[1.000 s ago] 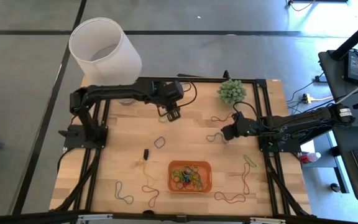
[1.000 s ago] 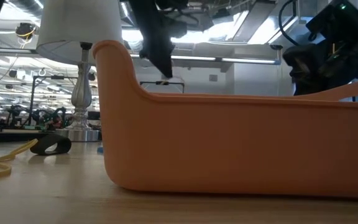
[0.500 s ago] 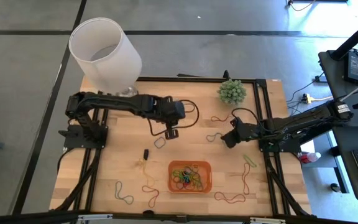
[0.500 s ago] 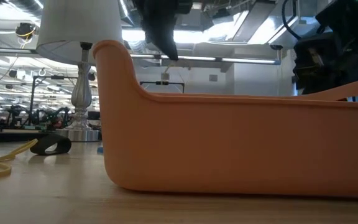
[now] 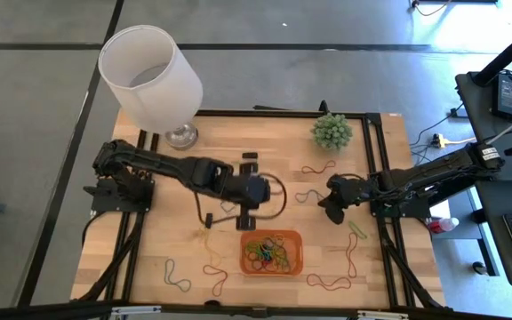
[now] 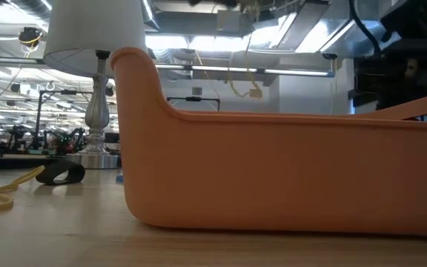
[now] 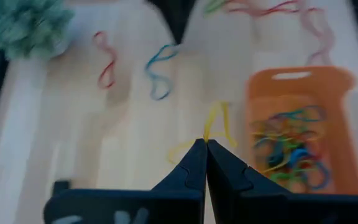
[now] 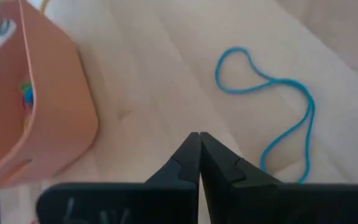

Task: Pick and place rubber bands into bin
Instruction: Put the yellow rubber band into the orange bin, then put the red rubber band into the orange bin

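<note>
The orange bin (image 5: 300,254) sits near the table's near edge with several coloured rubber bands (image 5: 269,252) inside; its wall fills the low view (image 6: 273,170). My left gripper (image 5: 246,219) hovers beside the bin's far left corner, shut on a yellow rubber band (image 7: 218,121). My right gripper (image 5: 330,206) is shut, low over the wood to the right of the bin, next to a blue band (image 8: 272,118) that lies flat. More bands lie loose on the table: red (image 5: 316,168), green (image 5: 357,229), and others along the near edge (image 5: 178,274). My left gripper pinches the yellow rubber band (image 7: 211,132) at its upper end between the two fingertips (image 7: 194,155), pointing down from above. The band is lifted clear and hangs slack below the fingers as a loose loop (image 6: 237,80) above the bin's wall.
A white lampshade (image 5: 149,71) on a metal base stands at the far left corner, and a green plant (image 5: 331,131) at the far right. Small black pieces lie on the wood (image 5: 249,156) (image 6: 59,174). My left arm reaches over the wood between lamp and bin.
My left arm has reached from the table's far side toward the near edge, arriving beside the bin's far left corner with its fingers shut. My right gripper has drifted a little toward the near edge. The bands on the table have stayed put.
</note>
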